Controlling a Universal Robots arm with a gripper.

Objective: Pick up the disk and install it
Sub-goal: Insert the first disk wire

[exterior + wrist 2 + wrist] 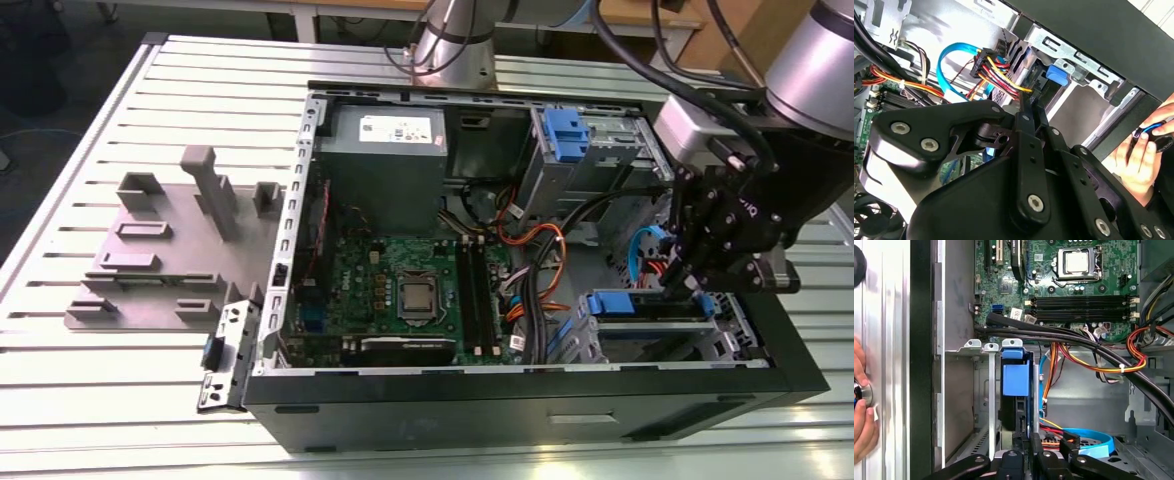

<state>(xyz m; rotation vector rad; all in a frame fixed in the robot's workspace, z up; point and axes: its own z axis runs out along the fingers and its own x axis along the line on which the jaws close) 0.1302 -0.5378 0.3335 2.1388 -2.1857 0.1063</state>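
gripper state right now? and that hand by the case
Gripper: at the disk in the drive bay; almost shut.
Hand: holding a small dark object with blue on it.

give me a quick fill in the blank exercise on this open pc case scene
1. The cover of the computer case is ____, so the motherboard shows.
2. The robot's hand hangs over the drive bay at the exterior view's ____ side.
3. The plastic tab in the drive bay is ____ in colour.
4. The grey fixture plate lies ____ the case.

Missing words: off; right; blue; outside
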